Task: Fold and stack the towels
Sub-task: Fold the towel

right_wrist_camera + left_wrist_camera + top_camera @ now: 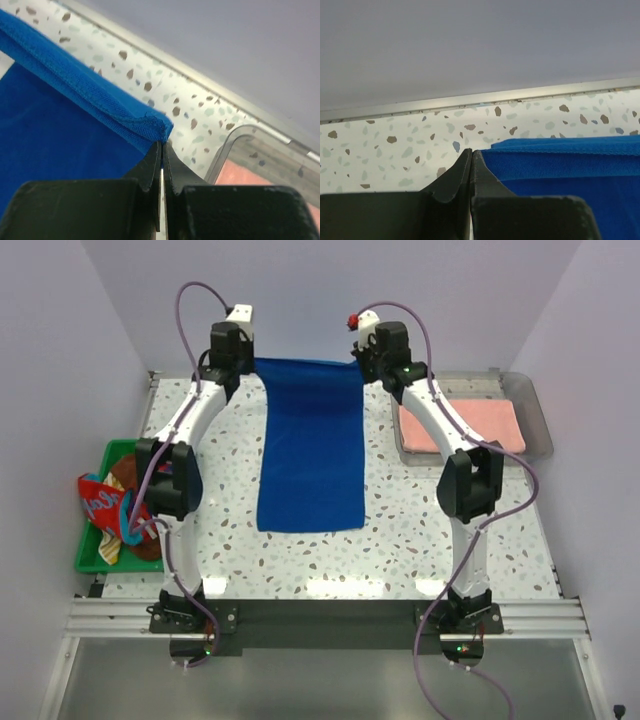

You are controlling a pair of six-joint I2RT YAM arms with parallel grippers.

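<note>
A plain royal blue towel (309,445) hangs stretched between my two grippers at the far side of the table, its lower part lying on the tabletop. My left gripper (240,365) is shut on its far left corner; in the left wrist view the jaws (471,152) are pressed together beside the blue cloth (560,165). My right gripper (366,358) is shut on the far right corner (157,125). A folded salmon pink towel (462,427) lies in the clear tray (538,410). The blue towel with red pattern (100,502) and a brown towel (128,475) sit in the green basket (90,562).
The clear tray stands at the back right, right of my right arm; its rim shows in the right wrist view (225,150). The green basket stands at the left table edge beside my left arm. The table's far rail (470,102) runs just beyond the grippers.
</note>
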